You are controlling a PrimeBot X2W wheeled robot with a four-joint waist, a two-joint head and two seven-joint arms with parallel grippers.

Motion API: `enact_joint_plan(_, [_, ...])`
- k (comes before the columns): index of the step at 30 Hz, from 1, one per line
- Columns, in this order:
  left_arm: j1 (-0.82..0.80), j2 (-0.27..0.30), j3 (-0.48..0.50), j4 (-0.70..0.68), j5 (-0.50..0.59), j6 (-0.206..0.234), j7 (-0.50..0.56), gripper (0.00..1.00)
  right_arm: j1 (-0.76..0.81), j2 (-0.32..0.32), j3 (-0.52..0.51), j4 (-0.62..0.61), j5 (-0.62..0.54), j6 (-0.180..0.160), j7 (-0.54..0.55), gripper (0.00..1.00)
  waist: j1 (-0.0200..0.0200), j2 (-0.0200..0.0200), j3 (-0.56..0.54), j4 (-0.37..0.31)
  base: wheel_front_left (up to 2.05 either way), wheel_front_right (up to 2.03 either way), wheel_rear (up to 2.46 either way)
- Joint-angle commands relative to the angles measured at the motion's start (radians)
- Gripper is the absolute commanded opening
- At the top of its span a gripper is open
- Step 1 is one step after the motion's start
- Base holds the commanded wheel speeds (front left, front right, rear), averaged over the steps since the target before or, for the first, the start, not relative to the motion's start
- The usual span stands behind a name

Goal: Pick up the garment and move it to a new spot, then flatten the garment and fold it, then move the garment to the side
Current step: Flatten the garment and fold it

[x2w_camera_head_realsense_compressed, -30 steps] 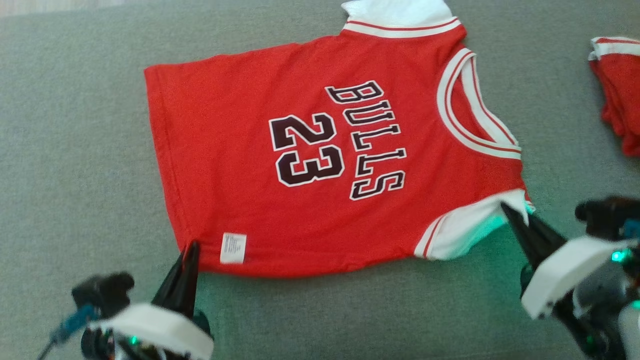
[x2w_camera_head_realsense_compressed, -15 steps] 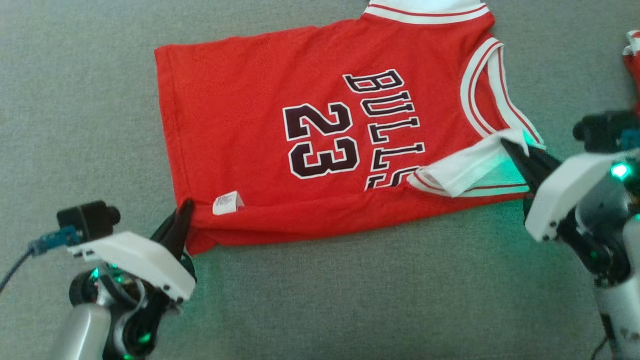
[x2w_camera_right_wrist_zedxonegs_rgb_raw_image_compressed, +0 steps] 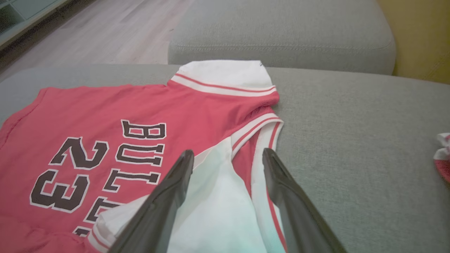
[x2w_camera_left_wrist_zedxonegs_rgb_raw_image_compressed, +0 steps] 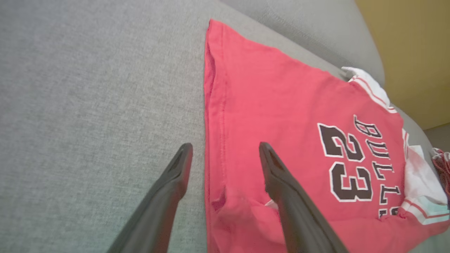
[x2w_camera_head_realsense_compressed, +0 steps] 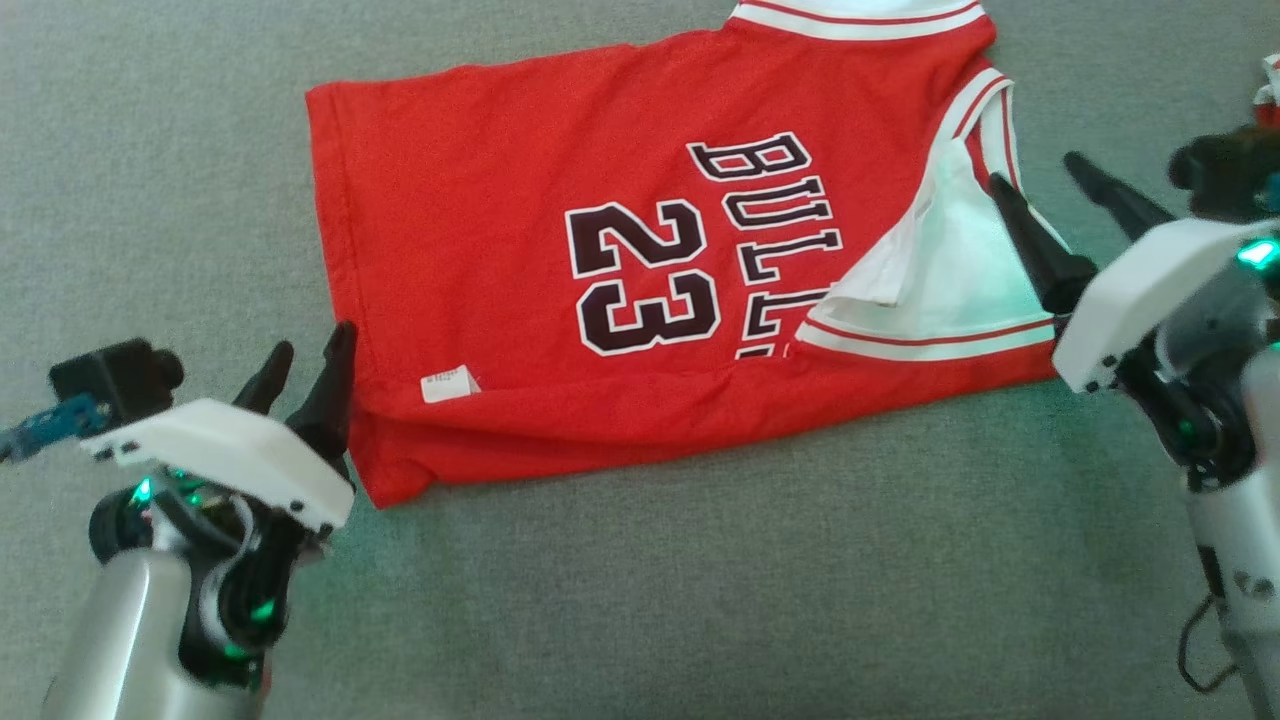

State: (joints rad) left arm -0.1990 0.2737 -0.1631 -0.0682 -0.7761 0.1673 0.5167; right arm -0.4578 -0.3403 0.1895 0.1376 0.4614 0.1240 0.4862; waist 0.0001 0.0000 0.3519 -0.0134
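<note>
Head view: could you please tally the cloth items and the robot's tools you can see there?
Cloth items: 2, the red jersey and a red-and-white cloth at the right edge.
Tools: 2, the left tool and the right tool, both open.
Total: 4

A red jersey (x2w_camera_head_realsense_compressed: 520, 200) lies spread face up on the grey cushion (x2w_camera_head_realsense_compressed: 640, 600), with black, white-edged "BULLS 23" lettering (x2w_camera_head_realsense_compressed: 640, 275) across its chest. Its near long edge is doubled over onto the front, showing a small white label (x2w_camera_head_realsense_compressed: 447, 384). The near sleeve (x2w_camera_head_realsense_compressed: 940, 260), white with red stripes, is turned in over the end of the lettering.
</note>
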Motion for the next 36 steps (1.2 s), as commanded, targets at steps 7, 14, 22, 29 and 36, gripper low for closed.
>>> enact_joint_plan(7, [0.166, 0.021, 0.046, -0.163, 0.047, 0.001, -0.104, 1.0, 0.199, -0.061, -0.025, -0.182, -0.033, 0.007, 0.007, 1.0, -0.0001, 0.0, -0.008, -0.017, 0.0, 0.0, 0.0])
enact_joint_plan(14, [0.242, 0.02, -0.017, -0.187, 0.103, -0.004, -0.126, 1.0, 0.316, -0.069, -0.078, -0.254, -0.078, 0.007, 0.084, 1.0, -0.0001, 0.0, 0.034, -0.018, 0.0, 0.0, 0.0])
enact_joint_plan(22, [0.179, 0.021, -0.04, -0.115, 0.115, -0.016, -0.118, 1.0, 0.267, -0.052, -0.104, -0.208, -0.107, 0.007, 0.124, 1.0, -0.0001, 0.0, 0.063, -0.006, 0.0, 0.0, 0.0])
enact_joint_plan(29, [0.147, 0.02, -0.059, -0.068, 0.112, -0.025, -0.102, 1.0, 0.22, -0.051, -0.082, -0.152, -0.092, 0.007, 0.144, 1.0, -0.0001, 0.0, 0.073, -0.006, 0.0, 0.0, 0.0])
enact_joint_plan(36, [0.158, 0.032, -0.101, -0.053, 0.097, -0.054, -0.053, 0.0, 0.212, -0.05, -0.037, -0.11, -0.03, 0.007, 0.211, 0.73, -0.0001, 0.0, 0.07, -0.01, 0.0, 0.0, 0.0])
